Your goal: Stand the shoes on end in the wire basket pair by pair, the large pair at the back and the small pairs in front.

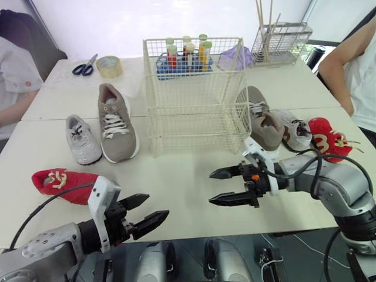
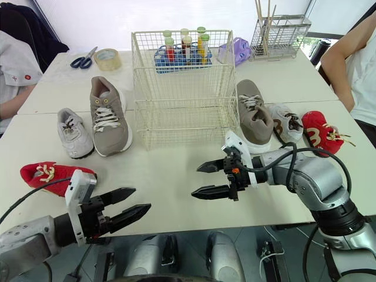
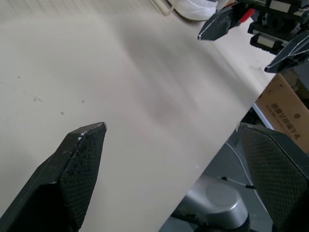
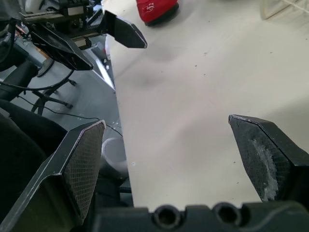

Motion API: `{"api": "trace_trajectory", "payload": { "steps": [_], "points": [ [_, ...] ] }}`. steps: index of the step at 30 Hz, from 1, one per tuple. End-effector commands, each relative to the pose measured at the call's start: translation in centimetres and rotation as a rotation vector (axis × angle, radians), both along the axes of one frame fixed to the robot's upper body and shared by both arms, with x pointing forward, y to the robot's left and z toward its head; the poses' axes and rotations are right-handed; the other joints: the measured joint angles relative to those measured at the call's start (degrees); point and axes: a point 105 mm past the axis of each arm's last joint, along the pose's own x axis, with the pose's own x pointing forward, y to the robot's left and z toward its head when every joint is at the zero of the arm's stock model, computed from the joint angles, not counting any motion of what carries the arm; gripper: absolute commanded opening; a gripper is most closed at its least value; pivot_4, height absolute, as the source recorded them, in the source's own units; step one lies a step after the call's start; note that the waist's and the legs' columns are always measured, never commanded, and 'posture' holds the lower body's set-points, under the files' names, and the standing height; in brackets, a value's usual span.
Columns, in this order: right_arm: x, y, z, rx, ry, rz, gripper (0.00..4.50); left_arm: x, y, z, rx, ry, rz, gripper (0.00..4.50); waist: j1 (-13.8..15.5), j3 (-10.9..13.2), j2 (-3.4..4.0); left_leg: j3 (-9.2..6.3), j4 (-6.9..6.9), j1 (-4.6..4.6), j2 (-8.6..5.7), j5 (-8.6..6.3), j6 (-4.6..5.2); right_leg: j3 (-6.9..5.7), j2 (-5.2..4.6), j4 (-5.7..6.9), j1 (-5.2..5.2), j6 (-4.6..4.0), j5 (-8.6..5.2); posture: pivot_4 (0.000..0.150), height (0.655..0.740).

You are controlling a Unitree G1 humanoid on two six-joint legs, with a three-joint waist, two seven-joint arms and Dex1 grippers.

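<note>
- Gaping wide and gripping nothing, low over the near strip of the surface (image 1: 182, 176): left tool (image 1: 157, 205) and right tool (image 1: 210, 187), tips turned toward each other.
- Mid-surface, empty and open-topped: wire basket (image 1: 194, 126).
- Left of it, flat on their soles: large taupe sneaker (image 1: 116, 123), small grey sneaker (image 1: 82, 140) just beside, small red shoe (image 1: 59, 182) nearest the left tool.
- Right of it, the mates: second taupe sneaker (image 1: 262, 123), pale sneaker (image 1: 292, 130), second red shoe (image 1: 326, 138), packed close together.
- Probably light, soft in the upper, stiffer at sole and heel; best pinched across the heel collar or sole edge, never by the laces.
- Thin wires apt to snag laces; basket likely to slide if nudged.
- Open room in front of the basket; near edge close under both tools; tube rack (image 1: 182, 59) behind, seated people at either side.
</note>
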Motion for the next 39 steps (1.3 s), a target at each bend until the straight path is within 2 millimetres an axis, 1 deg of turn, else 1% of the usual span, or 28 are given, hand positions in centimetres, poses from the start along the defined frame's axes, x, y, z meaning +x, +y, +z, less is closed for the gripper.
{"api": "trace_trajectory", "payload": {
  "steps": [1,5,12,17,18,20,22,24,25,27,28,29,30,31,33,35,37,39],
  "points": [
    [0.2,0.3,0.7,0.020,-0.052,0.022,4.44,0.1,-0.1,0.7,-0.016,-0.032,-0.003,4.50,0.01,0.00,0.00,0.00,0.00,0.00,0.00,0.00,0.00,0.00,0.00,0.00,0.00,0.00,0.00,0.150,0.7400],
    [0.3,0.5,0.7,0.021,-0.068,0.026,4.44,0.3,0.1,1.0,-0.028,-0.039,-0.002,4.50,0.02,0.00,0.00,0.00,0.01,0.00,0.00,0.00,0.00,-0.01,0.00,0.00,0.02,0.00,0.00,0.150,0.7400],
    [0.4,0.6,0.6,0.018,-0.093,0.040,4.44,0.6,0.1,0.9,-0.025,-0.045,0.012,4.50,0.04,0.00,0.00,0.00,0.01,0.00,0.00,0.05,-0.07,-0.02,0.01,0.01,0.02,0.01,0.00,0.150,0.7400],
    [0.7,0.6,1.1,0.024,-0.139,0.054,4.44,0.9,0.3,1.1,-0.025,-0.071,0.015,4.50,0.01,0.00,0.00,0.00,0.01,0.00,0.00,0.13,-0.08,-0.02,0.02,0.02,0.02,0.01,0.00,0.150,0.7400],
    [0.9,0.5,1.3,0.016,-0.153,0.052,4.44,1.0,0.4,1.0,-0.011,-0.072,0.021,4.50,0.00,0.00,0.00,0.00,0.01,0.00,0.00,0.15,-0.11,-0.02,0.02,0.02,0.03,0.01,0.00,0.150,0.7400],
    [0.5,0.1,2.2,-0.003,-0.161,0.085,4.44,1.0,0.5,0.7,0.007,-0.063,0.013,4.50,0.01,0.00,0.00,0.01,0.01,0.00,0.00,0.15,-0.11,-0.02,0.02,0.02,0.02,0.01,0.00,0.150,0.7400],
    [-1.1,-0.3,3.6,-0.029,-0.129,0.173,4.44,0.8,0.7,0.6,0.027,-0.065,-0.014,4.50,0.18,0.02,0.02,0.00,0.02,0.00,-0.01,0.14,-0.09,-0.03,0.02,0.02,0.01,0.01,0.00,0.150,0.7400],
    [-2.2,-0.9,5.5,-0.059,-0.131,0.232,4.44,0.8,1.2,1.1,0.059,-0.085,-0.047,4.50,0.08,0.04,0.01,0.00,0.02,-0.01,-0.02,0.08,-0.02,-0.03,0.00,0.00,-0.04,0.00,0.00,0.150,0.7400],
    [-2.3,-1.2,7.0,-0.063,-0.149,0.244,4.44,1.0,1.7,1.9,0.074,-0.101,-0.062,4.50,0.00,0.04,0.01,0.00,0.02,-0.03,-0.02,0.01,0.01,-0.03,-0.01,0.01,-0.11,0.00,0.00,0.150,0.7400],
    [-2.5,-1.4,10.9,-0.025,-0.197,0.263,4.44,1.1,2.4,4.1,0.107,-0.148,-0.135,4.50,-0.06,0.07,0.02,0.00,0.03,-0.01,0.01,0.00,0.00,-0.03,0.00,0.04,-0.28,-0.01,0.00,0.150,0.7400],
    [-2.4,-1.5,12.4,-0.014,-0.233,0.267,4.44,1.2,2.5,5.3,0.124,-0.168,-0.177,4.50,-0.08,0.08,0.04,0.00,0.03,-0.04,0.01,0.02,-0.04,-0.02,0.00,0.10,-0.37,-0.03,0.01,0.150,0.7400],
    [-2.1,-1.5,13.6,-0.009,-0.273,0.266,4.44,1.1,2.5,6.3,0.141,-0.183,-0.224,4.50,-0.09,0.08,0.04,0.00,0.02,-0.03,0.04,0.04,-0.08,-0.03,0.01,0.10,-0.42,-0.07,0.03,0.150,0.7400],
    [-1.3,-1.4,14.2,-0.016,-0.320,0.247,4.44,0.9,2.4,7.2,0.156,-0.195,-0.269,4.50,-0.10,0.08,0.03,0.00,0.00,-0.03,0.05,0.04,-0.09,-0.05,0.02,0.09,-0.44,-0.08,0.02,0.150,0.7400],
    [-0.5,-1.3,14.5,-0.038,-0.370,0.230,4.44,0.8,2.3,7.9,0.168,-0.204,-0.304,4.50,-0.10,0.07,0.02,0.00,-0.02,-0.03,0.06,0.03,-0.09,-0.06,0.03,0.06,-0.45,-0.09,0.01,0.150,0.7400],
    [2.0,-1.5,13.8,-0.150,-0.483,0.184,4.44,0.6,2.2,9.0,0.201,-0.226,-0.359,4.50,-0.25,0.07,0.02,0.04,-0.09,-0.04,0.03,0.02,-0.08,-0.04,0.01,-0.07,-0.42,-0.09,0.00,0.150,0.7400],
    [4.1,-2.0,12.5,-0.259,-0.548,0.170,4.44,0.5,1.9,9.7,0.234,-0.255,-0.390,4.50,-0.34,0.07,0.01,0.20,-0.09,-0.06,-0.02,0.15,-0.31,-0.02,-0.04,-0.08,-0.42,-0.06,0.01,0.150,0.7400],
    [5.2,-2.4,11.8,-0.316,-0.571,0.189,4.44,0.5,1.7,10.1,0.248,-0.275,-0.405,4.50,-0.34,0.08,0.03,0.47,-0.09,-0.19,-0.05,0.19,-0.21,0.08,-0.07,0.02,-0.40,-0.02,0.03,0.150,0.7400],
    [6.1,-2.2,11.3,-0.350,-0.572,0.217,4.44,0.4,1.4,10.6,0.267,-0.307,-0.411,4.50,-0.34,0.10,0.05,0.57,-0.06,-0.33,-0.07,0.28,-0.12,0.12,0.00,0.12,-0.57,0.19,0.14,0.150,0.7400]
  ]
}}
